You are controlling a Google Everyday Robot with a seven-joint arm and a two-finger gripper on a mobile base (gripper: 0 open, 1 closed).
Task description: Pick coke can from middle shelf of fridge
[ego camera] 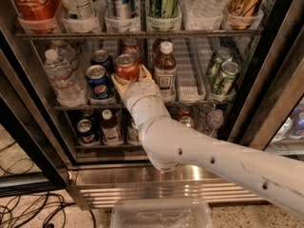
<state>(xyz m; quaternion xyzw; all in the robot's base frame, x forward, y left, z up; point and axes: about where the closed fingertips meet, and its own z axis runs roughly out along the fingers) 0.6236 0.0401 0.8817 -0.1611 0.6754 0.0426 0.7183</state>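
The red coke can (126, 66) with a silver top is held just above the front of the middle shelf (199, 101) of the open fridge (266, 80). My gripper (130, 78) reaches in from below on a white arm. Its beige fingers (118, 83) sit on either side of the can's lower body, closed against it. The can is upright just off the shelf, with another red can behind it.
A blue Pepsi can (98, 81) stands just left of the coke can and a brown bottle with a white cap (165, 70) just right. Water bottles (59, 77) are far left, green cans (223, 75) right. A Coca-Cola can (33, 1) sits above. A clear tray (161, 213) lies on the floor.
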